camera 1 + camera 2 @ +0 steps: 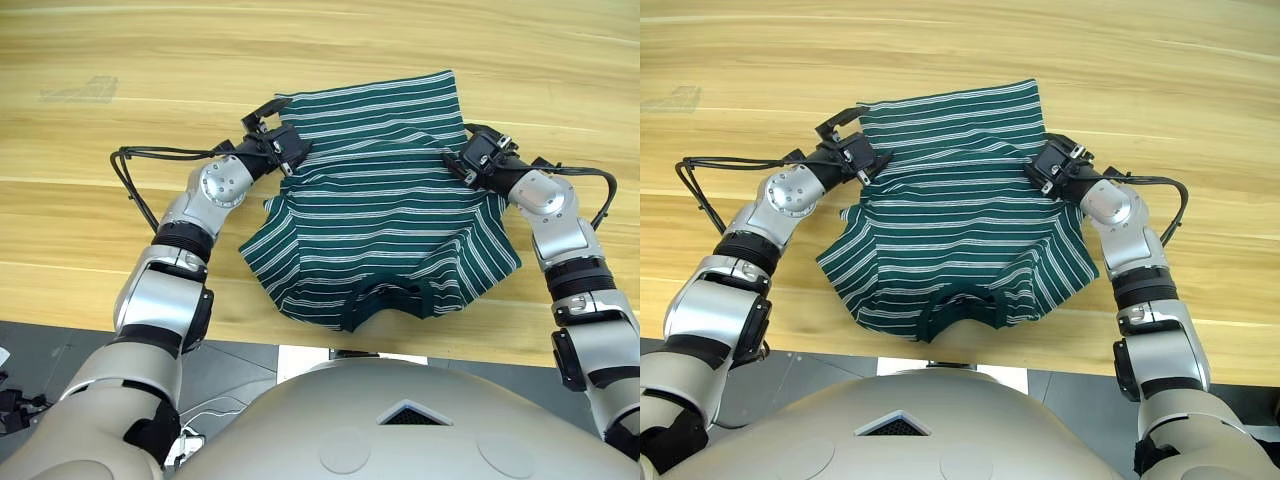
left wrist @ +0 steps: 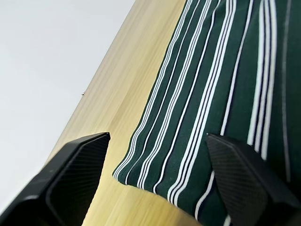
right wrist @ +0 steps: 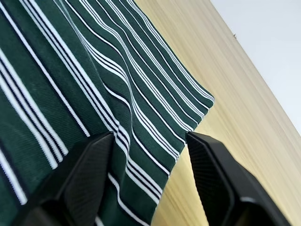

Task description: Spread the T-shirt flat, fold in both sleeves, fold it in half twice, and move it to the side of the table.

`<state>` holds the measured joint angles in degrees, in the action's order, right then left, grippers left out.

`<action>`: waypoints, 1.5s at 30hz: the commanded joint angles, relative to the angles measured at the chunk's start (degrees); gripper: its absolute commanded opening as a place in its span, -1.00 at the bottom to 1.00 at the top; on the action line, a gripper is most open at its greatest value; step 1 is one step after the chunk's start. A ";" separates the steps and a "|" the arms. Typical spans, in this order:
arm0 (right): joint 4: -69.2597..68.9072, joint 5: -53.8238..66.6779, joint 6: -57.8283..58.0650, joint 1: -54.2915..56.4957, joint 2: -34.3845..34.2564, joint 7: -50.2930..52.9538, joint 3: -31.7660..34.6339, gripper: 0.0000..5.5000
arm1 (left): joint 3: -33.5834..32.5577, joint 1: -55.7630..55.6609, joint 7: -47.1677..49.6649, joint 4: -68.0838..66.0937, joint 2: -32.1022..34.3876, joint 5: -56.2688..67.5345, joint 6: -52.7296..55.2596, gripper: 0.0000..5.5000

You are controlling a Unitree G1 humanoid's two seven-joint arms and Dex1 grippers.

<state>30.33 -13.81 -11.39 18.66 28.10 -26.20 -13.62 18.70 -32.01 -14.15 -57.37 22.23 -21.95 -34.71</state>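
Observation:
A dark green T-shirt (image 1: 380, 215) with white stripes lies on the wooden table (image 1: 100, 240), collar toward me near the front edge and hem farthest away. Its near half bulges and is rumpled; the far half is narrower. My left gripper (image 1: 272, 140) sits at the shirt's left edge, open, and the left wrist view has its fingers (image 2: 70, 181) straddling the cloth's edge (image 2: 155, 165). At the shirt's right edge is my right gripper (image 1: 468, 158), also open, its fingers (image 3: 82, 181) spread over the striped fabric (image 3: 136, 117) close to a corner.
Bare wood stretches far beyond the shirt and to both sides. The table's front edge (image 1: 60, 322) runs just under the collar. Black cables (image 1: 135, 185) loop out from each forearm.

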 commanded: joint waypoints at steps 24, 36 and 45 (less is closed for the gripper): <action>-35.42 34.05 7.82 -11.75 6.95 -19.21 17.85 0.03 | 1.54 -12.77 8.09 -6.73 -2.22 -4.23 3.34 0.38; -45.97 29.67 13.76 -33.64 26.88 -38.91 19.14 0.03 | -11.43 22.17 -2.78 55.86 8.39 7.50 15.91 0.38; -41.15 16.52 7.18 -36.90 25.22 -38.45 5.13 0.03 | -11.15 35.59 -3.64 76.52 6.27 5.12 24.77 0.38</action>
<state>-12.73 4.61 -3.62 -18.07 52.44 -64.04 -7.18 6.85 1.83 -16.87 16.37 28.86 -15.82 -11.36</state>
